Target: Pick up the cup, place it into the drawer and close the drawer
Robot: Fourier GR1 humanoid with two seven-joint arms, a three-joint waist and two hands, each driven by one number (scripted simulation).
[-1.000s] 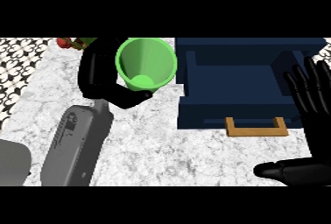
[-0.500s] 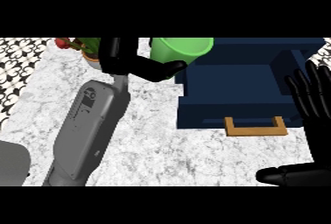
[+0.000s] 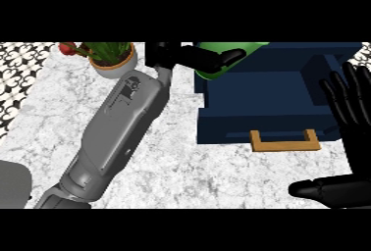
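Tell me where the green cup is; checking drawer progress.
Head view, top centre: green cup, held by the left hand, over the open drawer's far left corner.

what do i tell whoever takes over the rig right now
Left hand: fingers curled round the green cup, holding it at the far left corner of the drawer.
Right hand: open, fingers up, resting at the view's right edge beside the drawer.
Drawer: dark blue, pulled open, its wooden handle facing the robot.
Done: cup is grasped and brought to the drawer.
Left: lower the cup inside, let go, then push the drawer shut.
Note: a potted plant stands on the counter just left of the left hand.
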